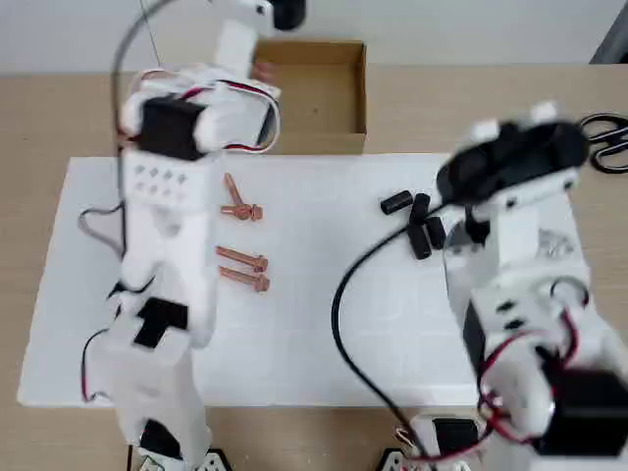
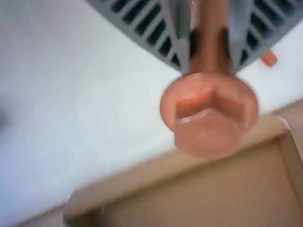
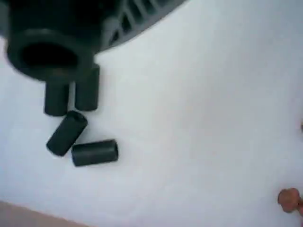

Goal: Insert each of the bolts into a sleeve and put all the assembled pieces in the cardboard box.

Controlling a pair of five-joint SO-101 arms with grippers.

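My left gripper (image 2: 208, 42) is shut on a copper bolt (image 2: 208, 113), whose hexagonal head faces the camera just above the near wall of the cardboard box (image 2: 199, 194). In the high view this gripper (image 1: 257, 71) hangs at the box (image 1: 348, 93) by its left side. My right gripper (image 3: 52, 38) is shut on a black sleeve (image 3: 49, 54) with its open end towards the camera, held over several loose sleeves (image 3: 94, 152) on the white sheet. These sleeves (image 1: 396, 203) lie right of centre. Several copper bolts (image 1: 242, 258) lie left of centre.
A white sheet (image 1: 324, 334) covers the middle of the wooden table. Black scissors (image 1: 608, 137) lie at the right edge. A black cable (image 1: 339, 304) loops over the sheet between the arms. One bolt head (image 3: 289, 198) shows far from the sleeves.
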